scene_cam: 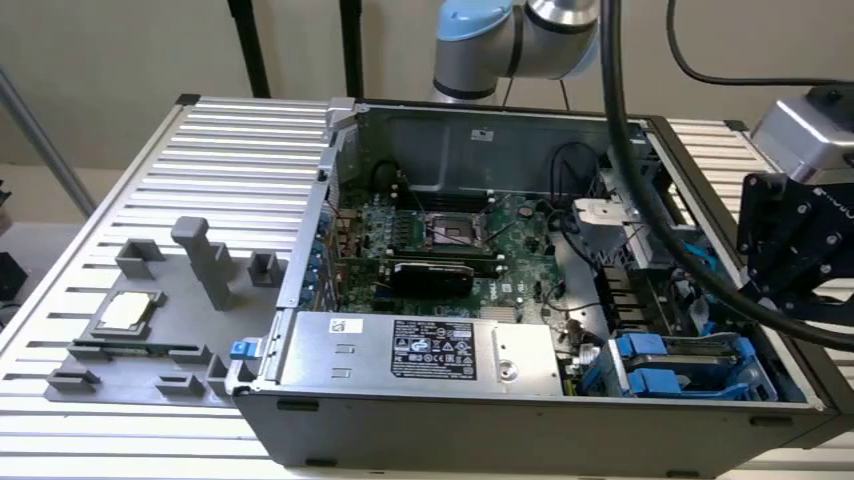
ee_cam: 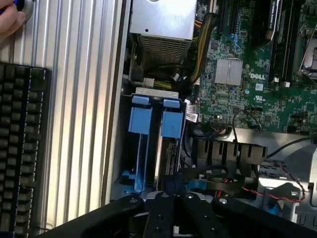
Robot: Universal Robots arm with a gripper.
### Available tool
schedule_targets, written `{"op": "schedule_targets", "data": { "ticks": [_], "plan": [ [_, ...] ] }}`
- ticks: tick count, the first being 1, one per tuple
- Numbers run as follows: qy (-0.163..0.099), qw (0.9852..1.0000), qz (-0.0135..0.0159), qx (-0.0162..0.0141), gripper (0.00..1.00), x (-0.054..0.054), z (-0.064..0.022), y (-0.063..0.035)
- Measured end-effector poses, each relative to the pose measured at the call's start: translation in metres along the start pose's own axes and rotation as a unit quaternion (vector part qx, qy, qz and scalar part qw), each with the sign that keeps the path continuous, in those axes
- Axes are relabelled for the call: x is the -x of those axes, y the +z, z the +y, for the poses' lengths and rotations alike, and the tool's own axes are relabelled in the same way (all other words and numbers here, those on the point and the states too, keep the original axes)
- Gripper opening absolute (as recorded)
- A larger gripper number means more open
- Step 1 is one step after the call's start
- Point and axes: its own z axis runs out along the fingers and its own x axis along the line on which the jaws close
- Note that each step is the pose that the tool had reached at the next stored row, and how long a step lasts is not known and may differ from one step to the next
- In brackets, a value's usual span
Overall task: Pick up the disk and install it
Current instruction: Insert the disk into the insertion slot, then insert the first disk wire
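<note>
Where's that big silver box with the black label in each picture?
Exterior view: the silver box lies along the case's near edge, with the blue carriers beside it at the exterior view's right.
Wrist view: the silver box sits next to those blue carriers, its mesh end facing them.
Shared landmark: the green motherboard borders it in both.

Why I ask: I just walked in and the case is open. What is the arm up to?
The robot arm is working in an open computer case on a slatted table. Its tool hangs just over the drive bay, where two blue carrier frames stand side by side. Whether it grips anything I cannot tell.
</note>
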Motion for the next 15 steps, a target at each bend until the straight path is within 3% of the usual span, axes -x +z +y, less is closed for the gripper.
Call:
{"op": "schedule_targets", "data": {
  "ticks": [5, 15],
  "plan": [
    [0.000, 1.0000, -0.0002, 0.0000, 0.00, 0.002, -0.0133, 0.0022],
    [0.000, 1.0000, -0.0003, 0.0000, 0.00, 0.012, -0.0129, 0.0208]
  ]
}}
